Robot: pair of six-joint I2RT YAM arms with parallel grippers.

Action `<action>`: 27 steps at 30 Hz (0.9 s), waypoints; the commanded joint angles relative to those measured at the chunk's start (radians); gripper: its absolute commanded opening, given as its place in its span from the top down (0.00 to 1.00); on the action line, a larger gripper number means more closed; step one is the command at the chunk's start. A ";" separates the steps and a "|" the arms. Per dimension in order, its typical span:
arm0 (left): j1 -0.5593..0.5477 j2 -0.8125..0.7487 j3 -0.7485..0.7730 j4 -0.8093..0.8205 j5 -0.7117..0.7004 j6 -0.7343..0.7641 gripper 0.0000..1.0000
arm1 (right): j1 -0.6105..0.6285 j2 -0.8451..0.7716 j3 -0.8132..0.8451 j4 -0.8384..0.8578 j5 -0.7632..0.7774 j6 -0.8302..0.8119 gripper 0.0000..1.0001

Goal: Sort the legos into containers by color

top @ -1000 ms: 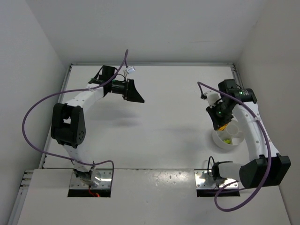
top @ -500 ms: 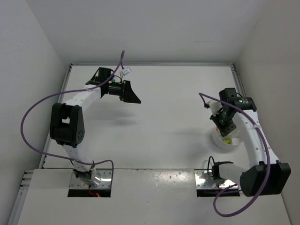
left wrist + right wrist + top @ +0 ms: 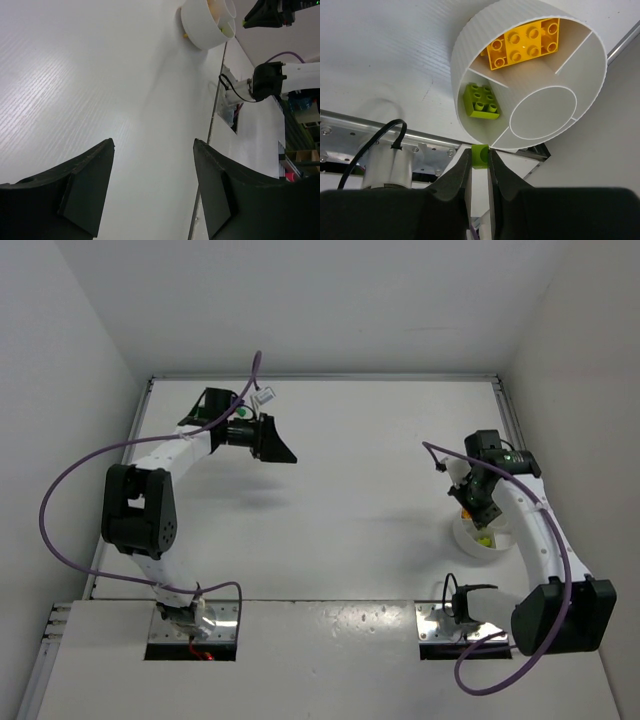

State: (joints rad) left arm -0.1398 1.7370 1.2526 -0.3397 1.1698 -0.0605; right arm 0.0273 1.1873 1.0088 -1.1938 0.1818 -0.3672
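Your white divided dish [image 3: 470, 50] sits by the right edge of the tabletop [image 3: 350, 500]. Your left gripper [image 3: 152, 150] hangs spread and empty, while your right gripper [image 3: 479, 161] pinches a green lego [image 3: 480, 153] over the dish's compartment with a green brick. Release here and it should drop in there.

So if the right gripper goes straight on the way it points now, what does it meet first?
Probably the inside of the white dish, in the compartment with a green brick. The small green lego pinched in the right gripper would touch first; depth is unclear.
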 commanded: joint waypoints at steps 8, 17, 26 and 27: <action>0.048 -0.017 -0.007 0.039 0.071 0.013 0.30 | -0.024 0.041 -0.022 0.046 0.051 -0.006 0.93; 0.048 -0.017 -0.025 0.039 0.080 0.013 0.30 | -0.043 0.070 -0.022 0.056 0.070 -0.006 0.87; 0.057 -0.017 -0.035 0.039 0.099 0.022 0.30 | -0.052 0.080 -0.012 0.056 0.070 -0.006 0.77; 0.057 -0.017 -0.035 0.039 0.099 0.022 0.30 | -0.052 0.080 -0.012 0.056 0.070 -0.006 0.76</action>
State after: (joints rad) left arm -0.0971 1.7370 1.2201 -0.3271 1.2263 -0.0631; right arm -0.0181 1.2617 0.9890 -1.1522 0.2317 -0.3679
